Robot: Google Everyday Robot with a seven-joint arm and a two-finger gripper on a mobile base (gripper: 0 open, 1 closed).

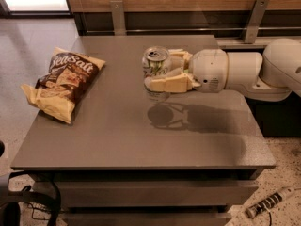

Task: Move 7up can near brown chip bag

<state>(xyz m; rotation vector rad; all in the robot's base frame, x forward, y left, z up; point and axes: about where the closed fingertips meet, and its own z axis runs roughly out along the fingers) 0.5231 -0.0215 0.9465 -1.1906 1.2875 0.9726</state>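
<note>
The 7up can (156, 66), silver-white with a green logo and shiny top, is held upright above the middle of the grey table (141, 140). My gripper (162, 72) reaches in from the right and is shut on the can, with cream fingers (170, 84) on its near and far sides. The can's shadow falls on the tabletop below. The brown chip bag (63, 81), dark brown with white script and pale yellow edges, lies at the table's left side, well left of the can.
My white arm (244, 72) stretches across the table's right side. A wooden wall with metal brackets (117, 15) runs behind the table. A power strip (268, 204) lies on the floor at lower right. The green chip bag is hidden.
</note>
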